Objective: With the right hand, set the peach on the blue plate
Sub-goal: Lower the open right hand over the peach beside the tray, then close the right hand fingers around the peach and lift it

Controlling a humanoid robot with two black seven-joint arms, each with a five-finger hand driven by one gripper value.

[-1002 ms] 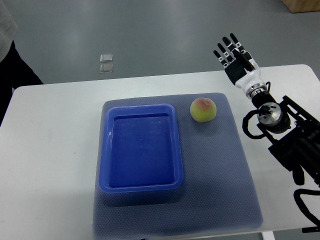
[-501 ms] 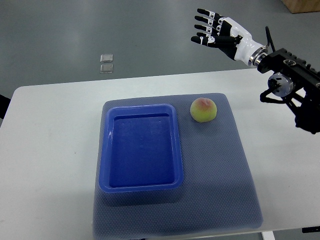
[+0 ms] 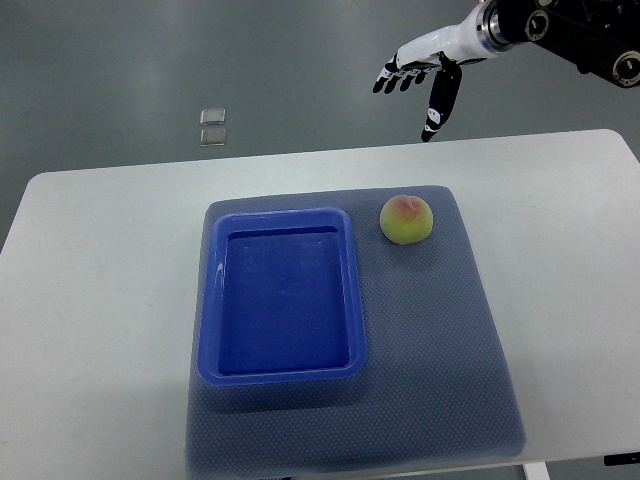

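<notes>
A yellow-green peach (image 3: 406, 219) with a pink blush lies on the grey mat, just right of the blue plate's far right corner. The blue plate (image 3: 282, 372) is a rectangular tray with nothing in it. My right hand (image 3: 415, 82) hangs high beyond the table's far edge, above and behind the peach, fingers spread with nothing in them and the thumb pointing down. Its arm comes in from the top right corner. No left arm shows.
The grey mat (image 3: 440, 370) covers the middle of the white table (image 3: 100, 300). Two small clear squares (image 3: 212, 126) lie on the floor beyond the table.
The right arm has swung up off the table's right side and leftward. The hand has turned from fingers pointing away to fingers pointing left with the thumb down. The peach has stayed put.
</notes>
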